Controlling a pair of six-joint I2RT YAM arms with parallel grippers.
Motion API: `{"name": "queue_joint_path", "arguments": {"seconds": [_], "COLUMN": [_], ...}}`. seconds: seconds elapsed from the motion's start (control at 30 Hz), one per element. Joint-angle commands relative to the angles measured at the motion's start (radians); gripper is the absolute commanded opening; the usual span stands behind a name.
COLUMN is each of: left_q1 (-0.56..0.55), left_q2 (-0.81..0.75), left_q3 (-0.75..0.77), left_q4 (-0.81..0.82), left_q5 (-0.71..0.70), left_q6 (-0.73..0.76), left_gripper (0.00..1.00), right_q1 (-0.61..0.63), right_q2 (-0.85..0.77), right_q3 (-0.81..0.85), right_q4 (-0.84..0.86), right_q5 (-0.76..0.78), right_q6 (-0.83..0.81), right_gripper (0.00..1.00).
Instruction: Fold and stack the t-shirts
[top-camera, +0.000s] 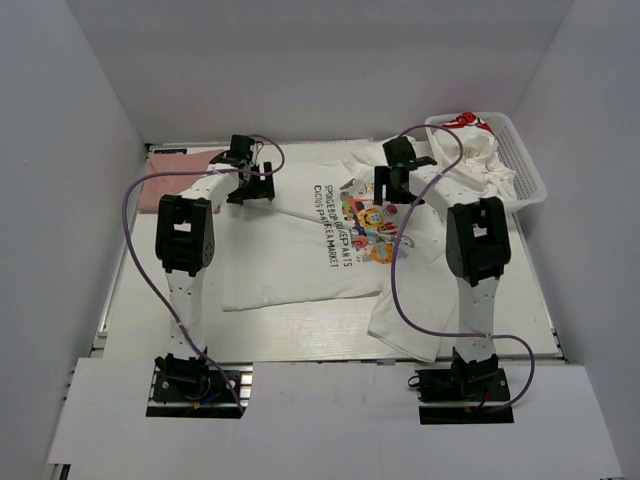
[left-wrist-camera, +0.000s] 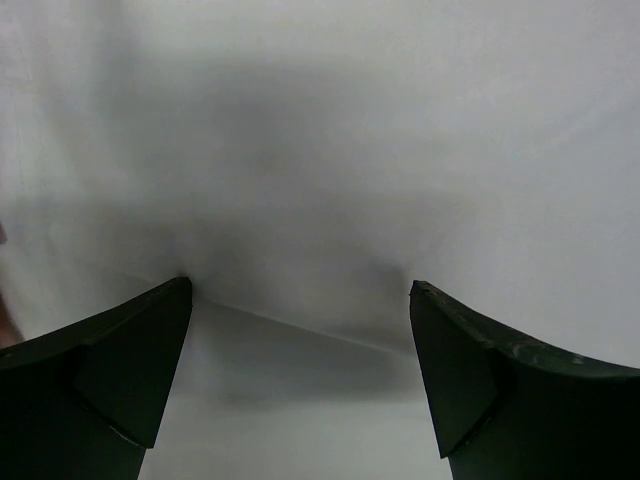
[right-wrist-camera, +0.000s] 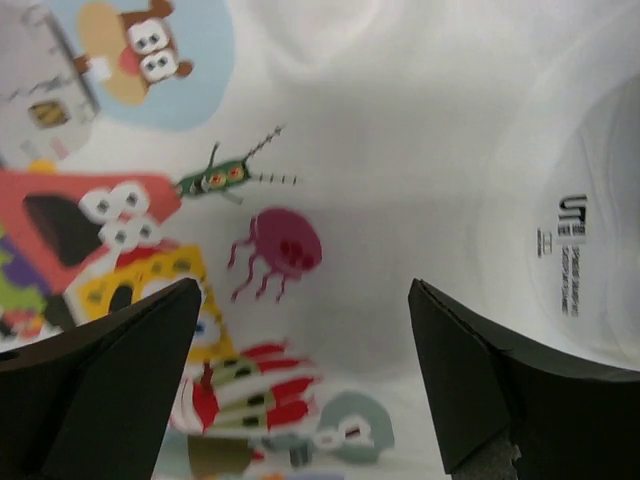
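Observation:
A white t-shirt with a colourful cartoon print and dark lettering (top-camera: 330, 240) lies spread flat in the middle of the table. My left gripper (top-camera: 250, 185) is open just above its left part; the left wrist view shows plain white cloth (left-wrist-camera: 320, 180) and a hem edge between the fingers (left-wrist-camera: 130, 360). My right gripper (top-camera: 398, 185) is open and empty over the cartoon print (right-wrist-camera: 260, 250), near the collar label (right-wrist-camera: 570, 240). A dusty-pink t-shirt (top-camera: 180, 175) lies folded at the back left. More white t-shirts (top-camera: 480, 160) hang out of the basket.
A white mesh basket (top-camera: 520, 150) stands at the back right with a red-printed cloth (top-camera: 462, 120) at its top. White walls close in the table on the left, back and right. A sleeve (top-camera: 405, 325) lies near the right arm's base.

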Motion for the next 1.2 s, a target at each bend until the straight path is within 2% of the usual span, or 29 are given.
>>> {"name": "queue_joint_path", "arguments": {"seconds": [0.0,0.03,0.3,0.4,0.53,0.77,0.87,0.97,1.0,1.03,1.07,1.1,1.13,1.17], "left_q1": [0.011,0.011,0.029,0.04,0.04,0.04,0.04,0.04,0.04,0.031,0.031,0.02,0.02,0.02], "left_q2": [0.029,0.075,0.194,0.25,0.337,0.347,0.282,0.157,0.114,0.068,-0.034,-0.09,-0.148,-0.208], "left_q3": [0.103,0.129,0.271,0.366,0.495,0.524,0.524,0.483,0.429,0.394,0.353,0.253,0.193,0.13], "left_q4": [-0.056,-0.079,-0.079,-0.091,-0.094,-0.045,-0.045,-0.057,-0.057,-0.057,-0.057,-0.047,-0.047,-0.033], "left_q5": [-0.075,-0.075,-0.05,-0.039,-0.012,0.06,0.085,0.123,0.123,0.134,0.134,0.134,0.134,0.134], "left_q6": [0.032,0.032,0.044,0.053,0.071,0.071,0.071,0.062,0.062,0.044,0.032,0.018,0.006,-0.034], "left_gripper": [1.0,1.0,1.0,1.0,1.0,1.0,1.0,1.0,1.0,1.0,1.0,1.0,1.0,1.0], "right_q1": [-0.014,-0.016,-0.025,-0.036,-0.046,-0.06,-0.054,-0.031,-0.022,-0.01,-0.007,0.009,0.03,0.044], "right_q2": [0.101,0.164,0.377,0.449,0.5,0.509,0.456,0.286,0.217,0.181,0.105,0.066,-0.04,-0.069], "right_q3": [0.139,0.183,0.468,0.568,0.628,0.676,0.673,0.561,0.533,0.439,0.405,0.372,0.337,0.229], "right_q4": [-0.124,-0.14,-0.195,-0.203,-0.139,-0.037,-0.017,0.007,0.019,0.026,0.041,0.056,0.059,0.055], "right_q5": [0.094,0.1,0.067,0.05,0.034,0.048,-0.004,-0.135,-0.169,-0.2,-0.263,-0.271,-0.262,-0.251], "right_q6": [0.028,0.031,0.031,0.026,-0.011,-0.067,-0.146,-0.238,-0.271,-0.275,-0.279,-0.282,-0.276,-0.278], "right_gripper": [0.9,0.9,0.9,0.9,0.9,0.9,0.9,0.9,0.9,0.9,0.9,0.9,0.9,0.9]}}
